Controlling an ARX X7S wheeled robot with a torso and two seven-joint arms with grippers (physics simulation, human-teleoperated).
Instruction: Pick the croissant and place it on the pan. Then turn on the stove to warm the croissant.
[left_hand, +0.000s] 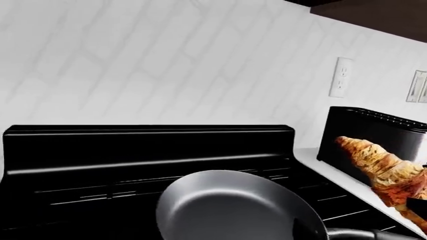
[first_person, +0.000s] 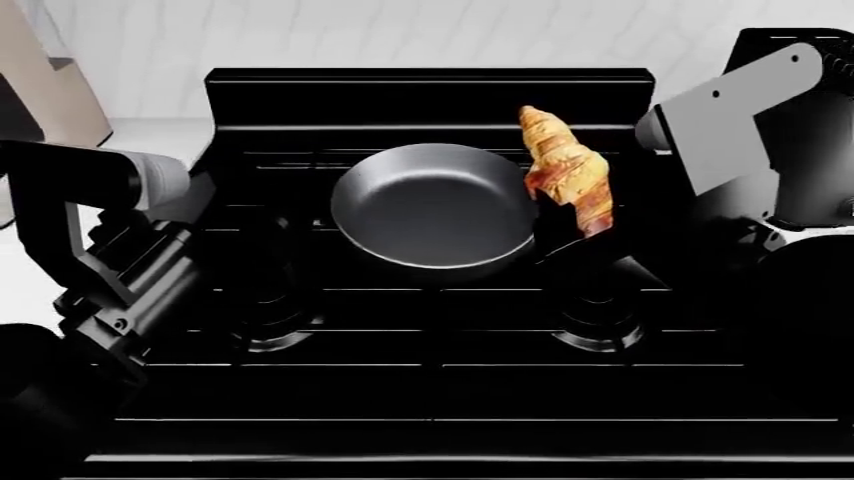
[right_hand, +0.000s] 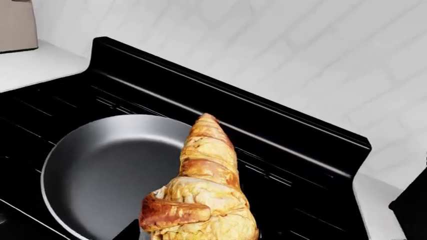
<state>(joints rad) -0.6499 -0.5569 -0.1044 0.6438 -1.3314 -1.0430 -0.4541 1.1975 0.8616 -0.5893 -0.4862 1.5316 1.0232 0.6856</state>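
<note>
My right claw (first_person: 587, 240) grips the croissant (first_person: 567, 170) by its lower end, holding it in the air just beside the pan's right rim, tip pointing up and back. The pan (first_person: 427, 205) sits empty on the stove (first_person: 427, 340) grates. My left claw is out of sight; I cannot tell its state

I see the pan (first_person: 430, 208) on the stove (first_person: 400, 380), mid-grates. The croissant (first_person: 567, 172) hangs at its right rim, above it. A toaster (left_hand: 373, 137) stands right of the stove.
</note>
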